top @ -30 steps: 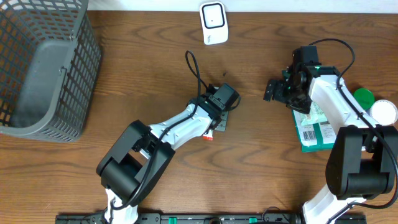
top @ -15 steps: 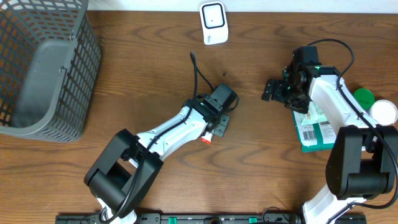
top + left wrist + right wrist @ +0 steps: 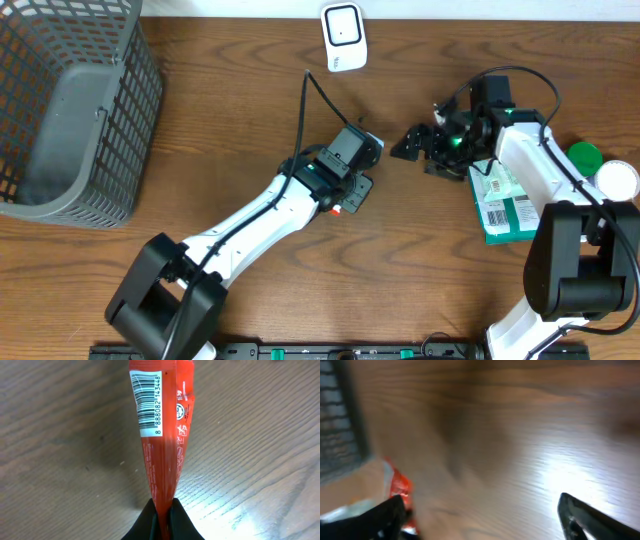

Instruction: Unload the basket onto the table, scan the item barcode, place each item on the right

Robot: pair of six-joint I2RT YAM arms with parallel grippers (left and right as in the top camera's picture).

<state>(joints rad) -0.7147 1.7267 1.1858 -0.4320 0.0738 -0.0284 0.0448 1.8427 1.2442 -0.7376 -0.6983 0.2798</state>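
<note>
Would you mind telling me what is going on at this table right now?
The left end effector is shut on a red packet, with its barcode showing to the wrist camera. The right end effector hangs open nearby, holding nothing. The white scanner stands at the far edge of the table, and the packet is not yet in front of it.

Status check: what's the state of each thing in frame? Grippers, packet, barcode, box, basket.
left gripper: shut, pinching the red packet's end.
red packet: gripped, seen edge-on over the table.
barcode: exposed, readable in the left wrist view.
right gripper: open, holding nothing.
green box: lying flat, label up.
basket: upright, no items visible inside.
</note>
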